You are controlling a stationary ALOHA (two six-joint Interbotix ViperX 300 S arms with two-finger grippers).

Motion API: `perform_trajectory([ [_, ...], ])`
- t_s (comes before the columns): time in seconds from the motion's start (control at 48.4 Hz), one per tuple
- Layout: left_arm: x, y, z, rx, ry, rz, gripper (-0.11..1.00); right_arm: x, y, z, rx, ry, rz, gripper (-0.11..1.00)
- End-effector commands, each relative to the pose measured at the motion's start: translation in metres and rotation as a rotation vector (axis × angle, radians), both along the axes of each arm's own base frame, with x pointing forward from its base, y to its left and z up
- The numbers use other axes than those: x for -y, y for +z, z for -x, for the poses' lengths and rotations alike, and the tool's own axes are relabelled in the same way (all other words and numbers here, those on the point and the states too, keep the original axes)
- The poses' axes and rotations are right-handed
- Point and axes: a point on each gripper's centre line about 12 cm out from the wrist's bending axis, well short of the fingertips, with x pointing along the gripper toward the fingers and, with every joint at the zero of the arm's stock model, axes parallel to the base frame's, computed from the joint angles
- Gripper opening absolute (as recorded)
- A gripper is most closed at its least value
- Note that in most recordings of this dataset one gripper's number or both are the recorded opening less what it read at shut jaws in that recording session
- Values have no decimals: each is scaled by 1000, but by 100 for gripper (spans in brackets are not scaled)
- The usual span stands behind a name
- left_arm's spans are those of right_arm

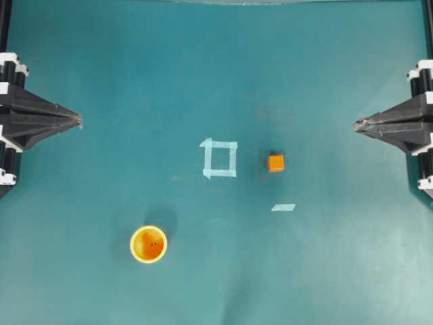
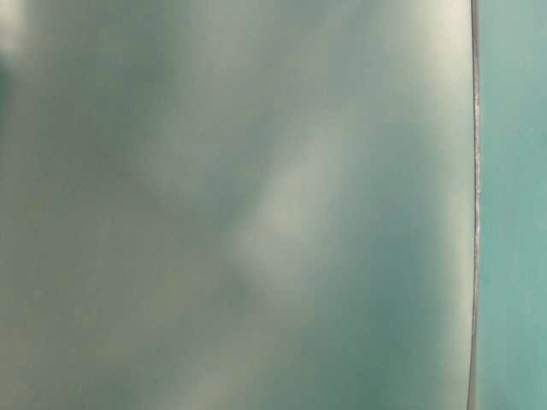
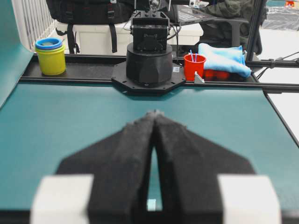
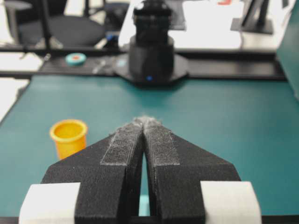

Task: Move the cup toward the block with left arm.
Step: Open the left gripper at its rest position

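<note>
Teal cloth covers the tabletop (image 1: 325, 271), and from overhead both arms sit drawn back at its side edges. The left hand (image 1: 76, 120) points inward from the left edge with its black fingers pressed together to a single tip, holding nothing. The right hand (image 1: 358, 124) mirrors it on the opposite edge, its fingers likewise pressed together and empty. Both wrist views confirm this: in each, the two dark padded fingers meet at the front with only a thin slit behind the tips.

The cup (image 1: 149, 244) stands upright in the lower left part of the overhead view, yellow outside and orange inside, mouth up, well apart from either hand. In the right wrist view it stands to the left of the closed fingers, on bare cloth. The block (image 1: 276, 163) rests right of centre, well apart from the cup, up and to the right of it. Between them, nearer the block, lies a tape square (image 1: 220, 158), a pale blue outline with nothing inside it; the block sits just beside its right edge without touching. A short tape strip (image 1: 283, 207) lies a little below the block.

The table-level view shows only a blurred grey-green surface with a teal band down its right side; nothing of the task can be made out there.

Beyond the tabletop's far end, the left wrist view shows the other arm's base (image 3: 149, 56), a yellow tub (image 3: 50, 58) to its left and a red cup (image 3: 194, 66) to its right.
</note>
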Motion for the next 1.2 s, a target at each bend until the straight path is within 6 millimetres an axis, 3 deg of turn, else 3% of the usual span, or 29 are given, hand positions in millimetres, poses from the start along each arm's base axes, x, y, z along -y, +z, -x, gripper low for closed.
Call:
perform_trajectory([
  [0.0,0,2,-2,-25,2,-9,-1,0,17,-4,40,0,0,-1],
  [0.248,-1,-6,-3,-144,3,5,2,0,23,-14,-37,0,8,0],
  [0.372,0,-5,-3,-146,1,5,8,0,22,-16,-49,1,11,0],
  [0.496,-1,-7,-3,-156,3,5,28,0,21,-16,-51,0,11,0],
  [0.662,-1,-11,-4,-187,3,4,63,0,22,-17,-48,-1,9,0],
  [0.827,-1,-21,-4,-273,4,1,82,0,23,-17,-46,-1,9,0],
  [1.013,0,-27,-6,-330,-1,0,87,0,24,-17,-43,1,11,0],
  [1.179,13,-31,-10,-357,-61,-20,87,0,24,-17,-43,-1,9,0],
])
